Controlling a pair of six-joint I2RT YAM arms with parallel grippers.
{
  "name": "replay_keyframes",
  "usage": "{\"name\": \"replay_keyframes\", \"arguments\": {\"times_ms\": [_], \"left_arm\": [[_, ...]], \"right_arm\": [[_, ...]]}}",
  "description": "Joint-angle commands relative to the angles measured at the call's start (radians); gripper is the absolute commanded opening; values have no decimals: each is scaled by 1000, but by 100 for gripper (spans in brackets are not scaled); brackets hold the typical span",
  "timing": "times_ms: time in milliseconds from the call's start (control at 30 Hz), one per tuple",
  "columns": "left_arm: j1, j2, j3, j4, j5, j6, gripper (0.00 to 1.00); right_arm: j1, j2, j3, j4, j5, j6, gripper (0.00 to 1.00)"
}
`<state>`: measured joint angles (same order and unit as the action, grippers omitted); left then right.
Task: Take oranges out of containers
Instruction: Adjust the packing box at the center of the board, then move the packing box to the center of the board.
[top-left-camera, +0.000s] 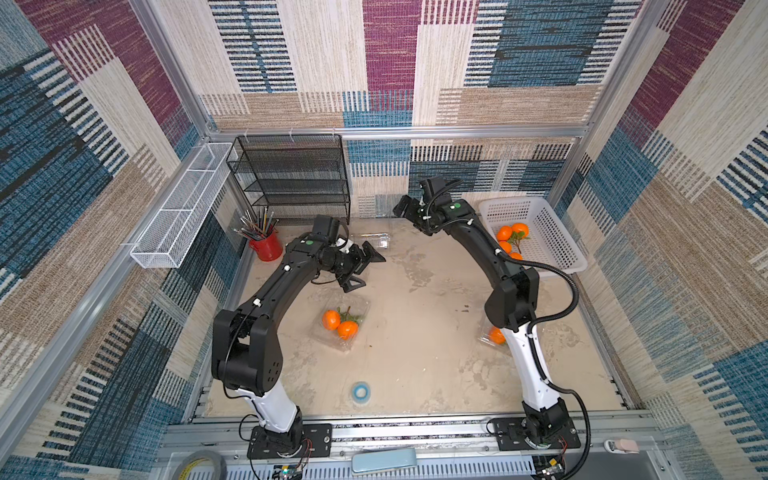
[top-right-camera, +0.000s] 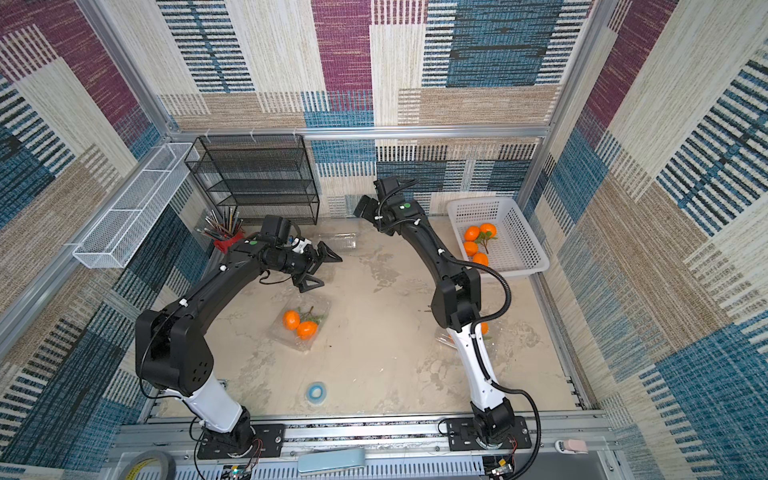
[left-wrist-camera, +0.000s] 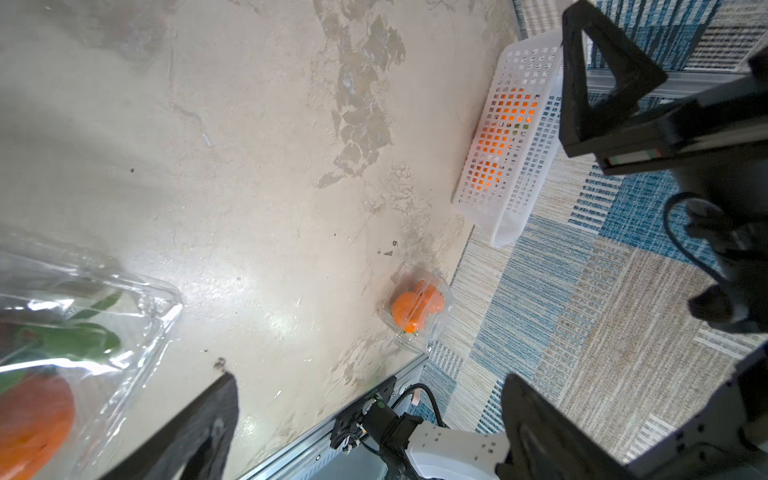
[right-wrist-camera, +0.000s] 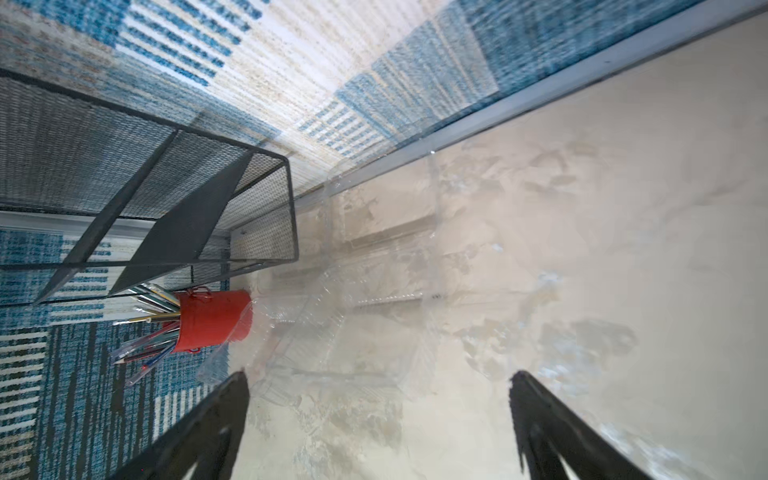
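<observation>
Two oranges with green leaves lie in a clear container at mid-table, also in the other top view as oranges. My left gripper hovers open and empty just behind it; the left wrist view shows that container close by. A second container holding oranges sits under my right arm. Empty containers lie by the back wall. My right gripper is open above them, holding nothing. Several oranges rest in the white basket.
The white perforated basket stands at the back right. A black mesh rack and a red cup of pencils occupy the back left. A white wire trough hangs on the left wall. A blue tape roll lies near the front.
</observation>
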<state>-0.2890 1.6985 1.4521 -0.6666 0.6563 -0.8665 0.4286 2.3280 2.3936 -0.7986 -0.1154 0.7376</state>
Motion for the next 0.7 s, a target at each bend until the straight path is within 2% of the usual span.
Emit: {"name": "replay_keyframes", "arguments": {"times_ms": [0, 200, 333, 400, 467, 567, 667], "left_arm": [[-48, -12, -15, 50, -42, -48, 99], [-196, -13, -13, 103, -85, -116, 99], [-312, 10, -4, 127, -110, -143, 99], [-378, 35, -1, 148, -120, -147, 99], [-433, 72, 12, 168, -124, -157, 99], [-509, 128, 47, 185, -145, -176, 99], [-568, 176, 97, 196, -172, -184, 99]], "right_arm": [[-14, -155, -205, -21, 73, -105, 98], [-137, -576, -814, 104, 60, -118, 98], [-234, -830, -1090, 80, 73, -159, 98], [-315, -954, -1225, 73, 56, -181, 98], [-396, -1065, -1324, 54, 35, -216, 98], [-486, -1158, -1390, 9, 25, -289, 98], [-518, -1209, -1438, -23, 92, -322, 98]]}}
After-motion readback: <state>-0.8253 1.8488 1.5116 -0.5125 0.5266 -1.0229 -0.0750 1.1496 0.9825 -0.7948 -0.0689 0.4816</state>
